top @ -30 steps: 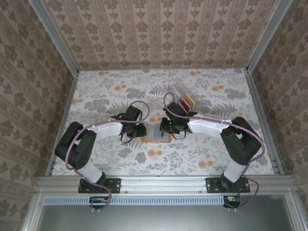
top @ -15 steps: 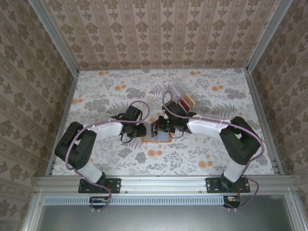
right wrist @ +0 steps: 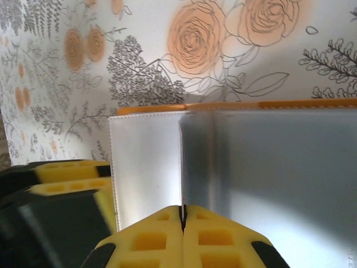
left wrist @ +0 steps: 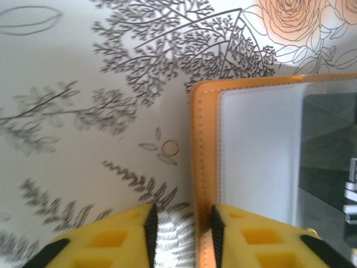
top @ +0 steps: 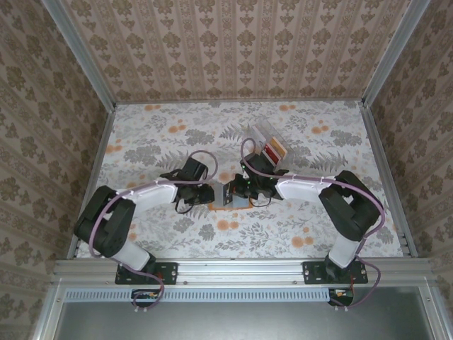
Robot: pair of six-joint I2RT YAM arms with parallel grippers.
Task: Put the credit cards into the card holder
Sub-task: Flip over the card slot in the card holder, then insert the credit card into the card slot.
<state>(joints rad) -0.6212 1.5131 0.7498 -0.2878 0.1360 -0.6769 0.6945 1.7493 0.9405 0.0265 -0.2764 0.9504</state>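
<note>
Overhead view: the left arm (top: 152, 190) and the right arm (top: 304, 185) are seen reaching inward over the flower-printed table (top: 156, 134), their wrists meeting at the middle. The card holder (top: 228, 197) is found between them, on the cloth.
Far of centre: a clear box (top: 260, 131) is stood just beyond the right wrist, with red and orange credit cards (top: 273, 149) upright inside.
Left wrist view: detail not given overhead is supplied. The left gripper (left wrist: 182, 223) is seen parted, its jaws set either side of the holder's orange left border, with cloth visible in the gap on the outer side. A white inner panel and a dark glossy surface are noted to the right.
Right wrist view: the right gripper (right wrist: 183, 215) is seen pressed together on a thin sheet (right wrist: 181, 167), viewed edge-on, standing over the open holder. Whether it is a card or a leaf of the holder cannot be told.
Left arm pose: elbow set low and out to the left, forearm laid nearly level toward the centre.
Right arm pose: mirrored, elbow out to the right, forearm pointed left, wrist tipped down.
</note>
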